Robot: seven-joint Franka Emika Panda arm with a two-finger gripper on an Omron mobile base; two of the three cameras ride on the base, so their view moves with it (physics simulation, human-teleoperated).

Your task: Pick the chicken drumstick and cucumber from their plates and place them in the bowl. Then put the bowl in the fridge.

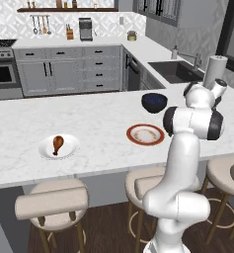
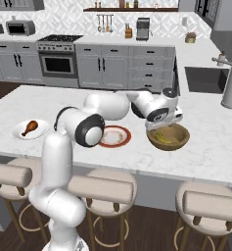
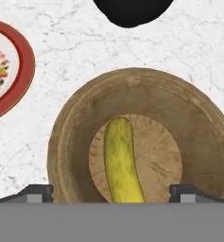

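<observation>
Two finger tips of the gripper (image 3: 111,193) stand wide apart above the bowl (image 3: 198,127) — cucumber (image 3: 120,163) lies loose inside, released. Red-rimmed plate (image 3: 9,75) beside bowl is bare; chicken drumstick (image 2: 30,127) waits on the white plate (image 2: 17,133) — well apart from bowl.

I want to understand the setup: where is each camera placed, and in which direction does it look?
Left base view: behind-left of the arm, facing the island; white arm at lower right, chicken drumstick on its plate.
Right base view: behind-right; arm at lower left, gripper over the bowl.
Hand view: looks down into the bowl, cucumber inside; fingertips apart.
Shared: red-rimmed plate.
</observation>
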